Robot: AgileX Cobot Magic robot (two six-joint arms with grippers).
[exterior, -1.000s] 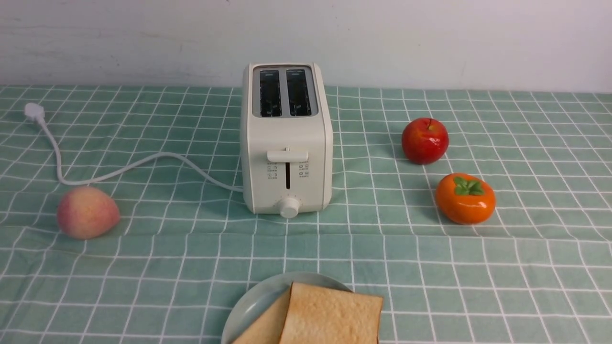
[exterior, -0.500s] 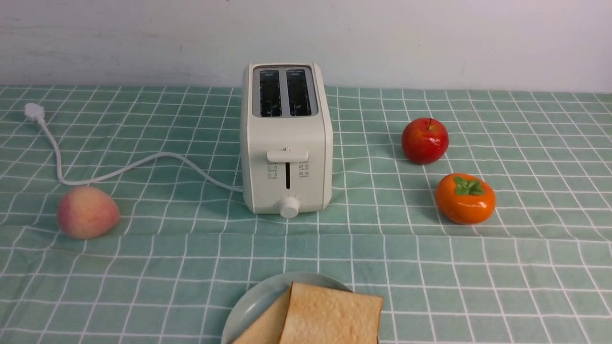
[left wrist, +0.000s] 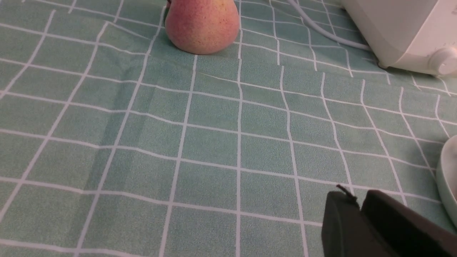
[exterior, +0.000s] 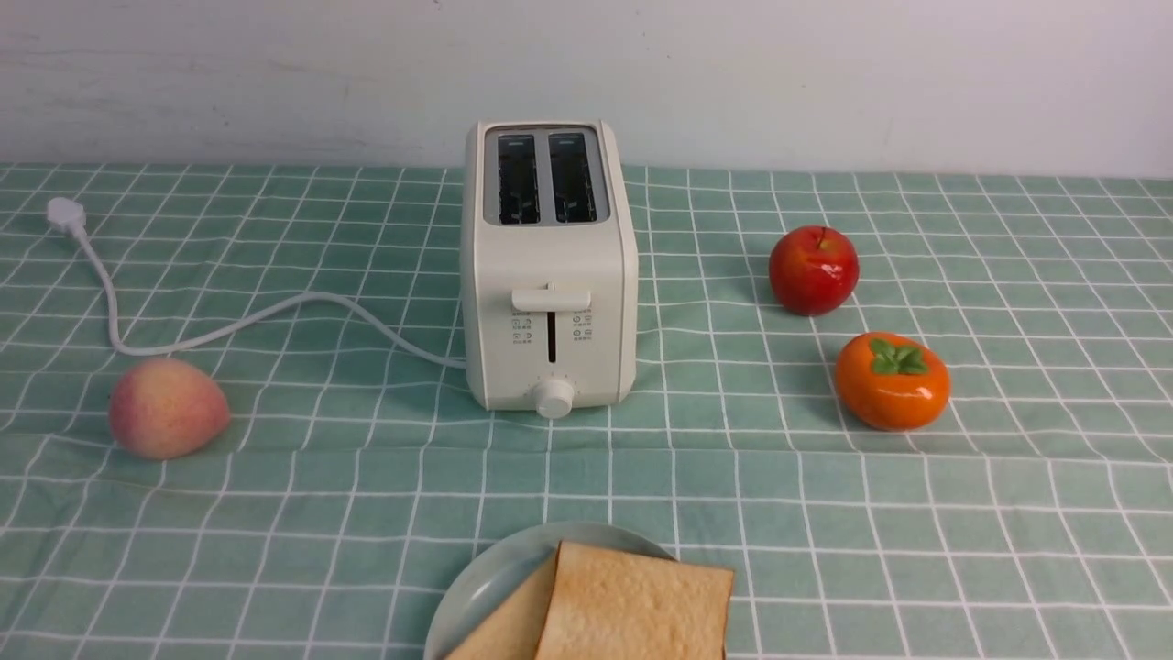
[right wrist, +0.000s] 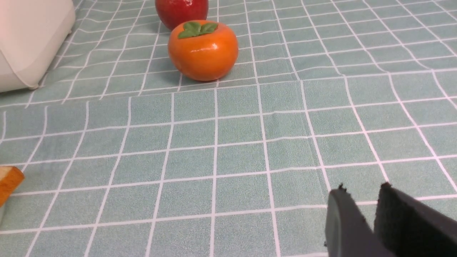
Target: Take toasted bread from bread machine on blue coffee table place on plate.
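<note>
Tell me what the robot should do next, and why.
Probably nothing but hold both arms back: both toast slices already lie on the plate, and the toaster slots look empty. The left gripper and right gripper sit near-closed over bare cloth, holding nothing.

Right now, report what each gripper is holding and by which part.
Nothing is held. The left gripper and right gripper both hang over bare cloth, fingers nearly together with nothing between them. The toasted bread lies on the plate.
</note>
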